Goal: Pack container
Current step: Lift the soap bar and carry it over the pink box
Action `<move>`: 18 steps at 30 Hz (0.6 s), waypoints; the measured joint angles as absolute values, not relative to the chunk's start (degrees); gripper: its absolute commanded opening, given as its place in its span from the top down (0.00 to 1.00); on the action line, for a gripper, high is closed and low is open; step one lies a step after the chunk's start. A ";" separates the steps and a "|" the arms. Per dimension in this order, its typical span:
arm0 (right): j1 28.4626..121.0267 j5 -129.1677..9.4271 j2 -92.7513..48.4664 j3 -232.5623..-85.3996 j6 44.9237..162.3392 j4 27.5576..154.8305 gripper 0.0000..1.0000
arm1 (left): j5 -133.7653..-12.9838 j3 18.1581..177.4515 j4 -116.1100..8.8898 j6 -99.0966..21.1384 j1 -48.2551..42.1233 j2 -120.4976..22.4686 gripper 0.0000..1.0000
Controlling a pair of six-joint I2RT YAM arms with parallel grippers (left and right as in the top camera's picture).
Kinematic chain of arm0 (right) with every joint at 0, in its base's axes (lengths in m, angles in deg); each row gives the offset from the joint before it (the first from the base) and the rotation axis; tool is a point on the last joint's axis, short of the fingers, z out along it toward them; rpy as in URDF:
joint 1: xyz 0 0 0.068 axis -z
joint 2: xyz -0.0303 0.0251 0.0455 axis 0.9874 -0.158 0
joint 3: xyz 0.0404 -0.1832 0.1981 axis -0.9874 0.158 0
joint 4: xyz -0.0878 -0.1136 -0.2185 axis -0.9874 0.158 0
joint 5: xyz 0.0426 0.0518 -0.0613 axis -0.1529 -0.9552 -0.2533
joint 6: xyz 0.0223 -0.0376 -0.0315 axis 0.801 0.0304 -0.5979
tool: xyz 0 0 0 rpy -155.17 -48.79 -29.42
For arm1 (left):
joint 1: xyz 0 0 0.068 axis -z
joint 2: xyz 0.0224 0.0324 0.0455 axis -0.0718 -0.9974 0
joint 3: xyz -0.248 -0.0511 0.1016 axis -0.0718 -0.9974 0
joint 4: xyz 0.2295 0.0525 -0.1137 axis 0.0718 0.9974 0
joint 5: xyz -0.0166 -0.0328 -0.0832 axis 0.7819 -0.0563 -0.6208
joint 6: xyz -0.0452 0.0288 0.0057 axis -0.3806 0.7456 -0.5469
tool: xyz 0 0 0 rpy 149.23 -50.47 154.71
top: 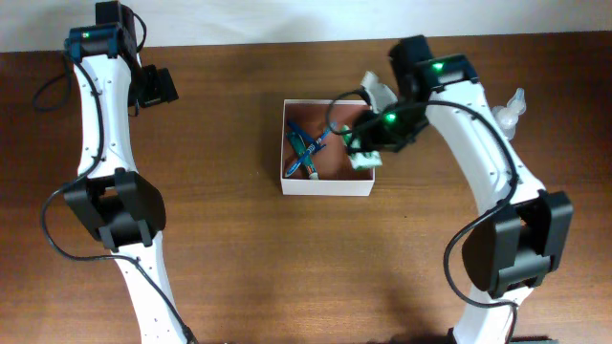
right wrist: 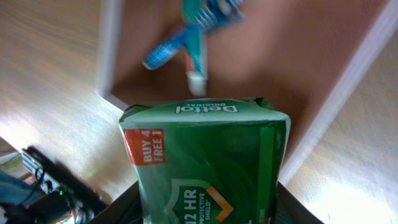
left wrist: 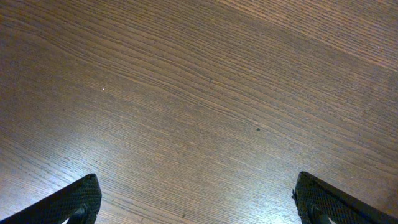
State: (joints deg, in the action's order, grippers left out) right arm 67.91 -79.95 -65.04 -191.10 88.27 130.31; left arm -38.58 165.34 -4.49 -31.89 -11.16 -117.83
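The container [top: 325, 186], a shallow white box with a pinkish-brown inside, sits at the table's middle. A green toothpaste tube and something blue lie crossed inside it; they also show in the right wrist view [right wrist: 189, 34]. My right gripper [top: 368, 145] is letting go of a green Dettol soap pack [right wrist: 208, 162] over the container's right edge [right wrist: 348, 81]. My left gripper [left wrist: 199, 202] is open and empty above bare table at the far left [top: 153, 88].
A clear bottle [top: 512, 110] lies on the table at the right, beside my right arm. A white part of my right arm shows by the container's far right corner. Dark wooden table [top: 220, 239] all around.
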 measured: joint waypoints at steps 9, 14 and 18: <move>62.69 -77.34 -65.04 -192.00 93.47 118.24 0.50 | -38.58 165.34 -4.49 -31.89 -11.16 -117.83 0.01; 58.87 -70.24 -65.04 -192.15 94.52 115.79 0.52 | -38.58 165.34 -4.46 -31.89 -11.16 -117.83 0.01; 57.01 -65.11 -65.04 -192.15 95.61 114.24 0.54 | -38.58 165.34 -4.49 -31.89 -11.16 -117.83 0.01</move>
